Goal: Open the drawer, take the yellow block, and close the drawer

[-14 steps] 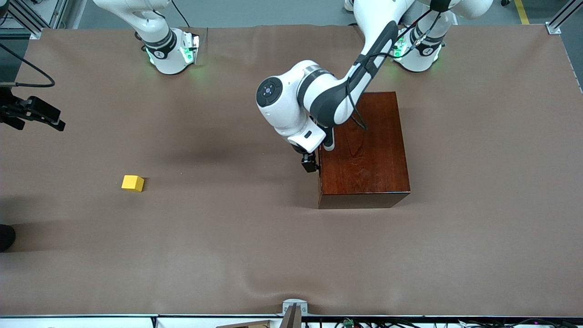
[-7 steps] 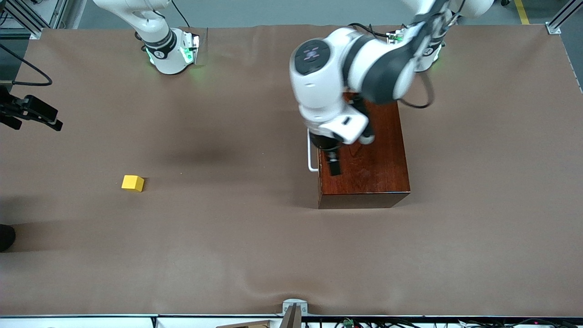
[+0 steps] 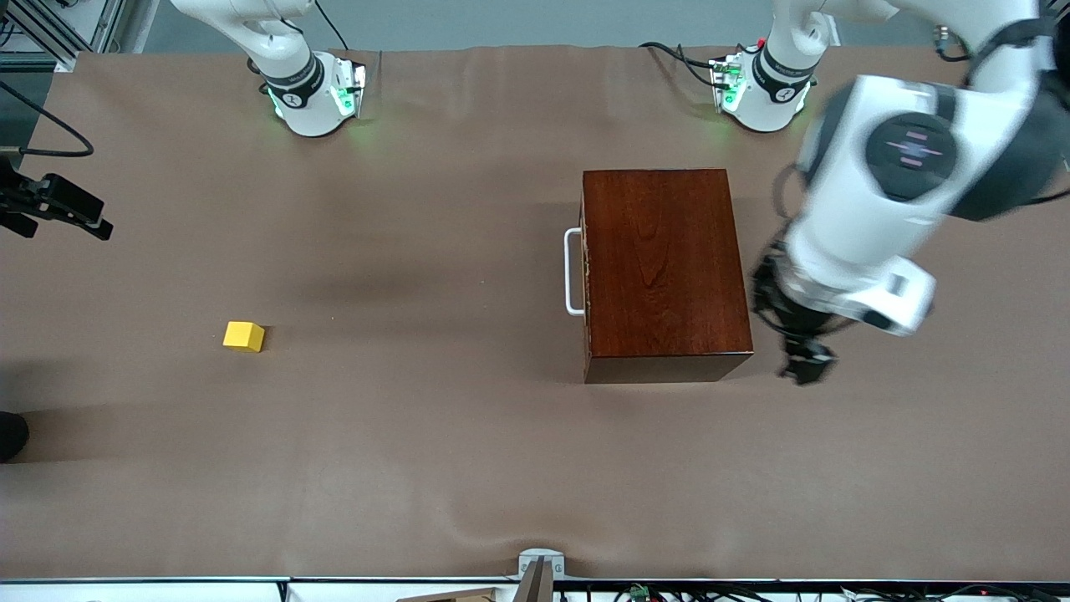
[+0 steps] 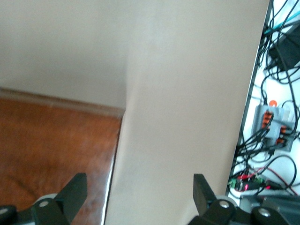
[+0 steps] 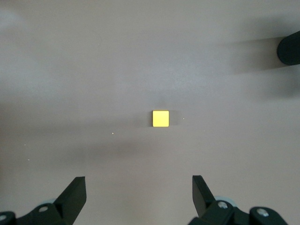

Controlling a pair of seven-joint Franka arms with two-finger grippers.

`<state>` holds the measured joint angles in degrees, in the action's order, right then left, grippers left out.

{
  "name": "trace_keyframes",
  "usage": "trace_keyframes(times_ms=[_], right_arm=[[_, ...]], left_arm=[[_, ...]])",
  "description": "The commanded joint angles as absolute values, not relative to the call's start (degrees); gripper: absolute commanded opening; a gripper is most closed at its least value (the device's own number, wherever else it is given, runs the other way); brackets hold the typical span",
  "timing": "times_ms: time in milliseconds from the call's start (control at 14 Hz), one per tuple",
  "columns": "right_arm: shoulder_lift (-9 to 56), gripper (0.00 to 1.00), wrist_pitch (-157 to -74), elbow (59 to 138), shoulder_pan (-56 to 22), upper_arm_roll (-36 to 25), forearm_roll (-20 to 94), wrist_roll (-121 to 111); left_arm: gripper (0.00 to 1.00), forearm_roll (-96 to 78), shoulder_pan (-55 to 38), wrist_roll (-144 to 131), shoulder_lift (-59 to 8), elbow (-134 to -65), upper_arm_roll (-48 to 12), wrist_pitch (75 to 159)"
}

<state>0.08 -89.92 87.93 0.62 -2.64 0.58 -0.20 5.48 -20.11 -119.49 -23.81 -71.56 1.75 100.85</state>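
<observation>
The reddish-brown drawer with its white bar handle [image 3: 573, 272] sits closed at your frame's centre; the small yellow block [image 3: 243, 336] lies lower left. Both pincers, left [image 3: 804, 365] and right [image 5: 139, 197], gape empty.

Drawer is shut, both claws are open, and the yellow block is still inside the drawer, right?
Not quite. The front view shows the yellow block out on the table, toward the right arm's end. The drawer is shut and both claws are open.

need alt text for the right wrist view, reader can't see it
A small yellow block sits on the brown table, seen from above. The right gripper hangs over it, its two black fingers open and empty.
</observation>
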Motion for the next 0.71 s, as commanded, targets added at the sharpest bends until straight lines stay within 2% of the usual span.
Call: trace_keyframes(times_ms=[0,642], right_arm=[[-0.6,1.00,-89.7,87.9,1.1,-2.3,0.5,-0.1],[-0.6,1.00,-89.8,87.9,1.1,-2.3,0.5,-0.1]], left_arm=[[1.00,3.4,-15.7,-112.5,-22.3,-73.3,1.1,100.5],[1.00,1.9,-7.0,-89.1,-14.5,-82.9,1.0,100.5]])
